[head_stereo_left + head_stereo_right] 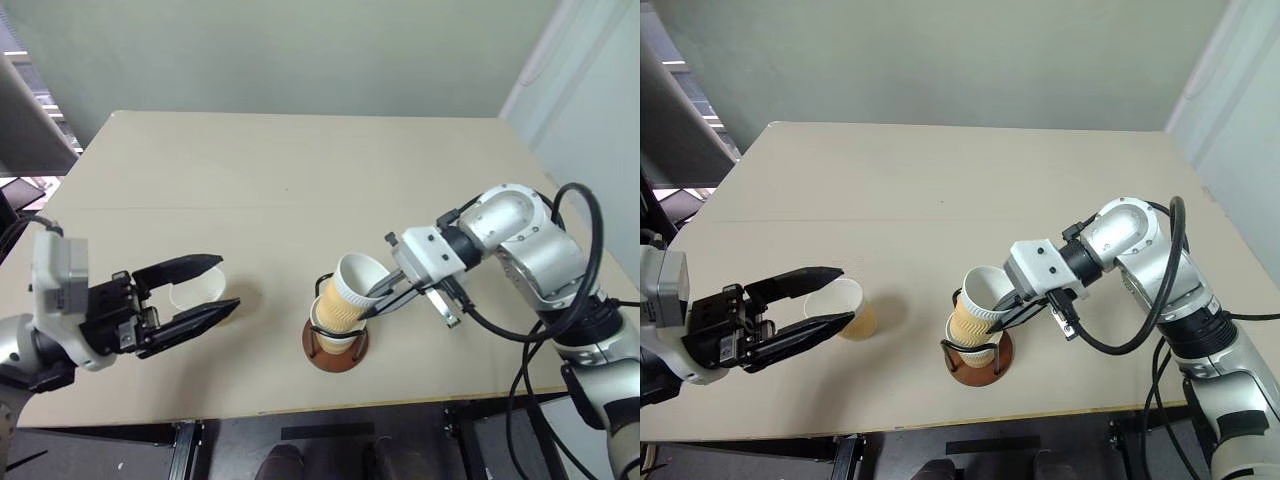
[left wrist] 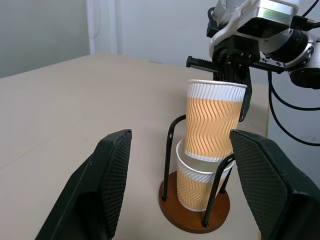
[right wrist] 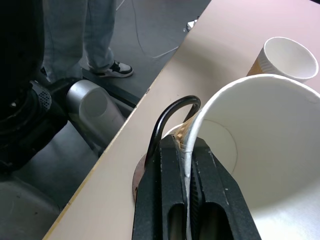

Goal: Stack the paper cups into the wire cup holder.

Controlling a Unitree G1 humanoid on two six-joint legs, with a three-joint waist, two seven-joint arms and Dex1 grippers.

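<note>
Left eye view is showing the wire cup holder standing near the table's front edge, one paper cup sitting inside it. The right gripper is pinching the rim of a second cup, closed tight on its wall, tilting it into the first. The left gripper is hanging wide open, holding nothing, well above the third cup, which its fingers are partly hiding.
</note>
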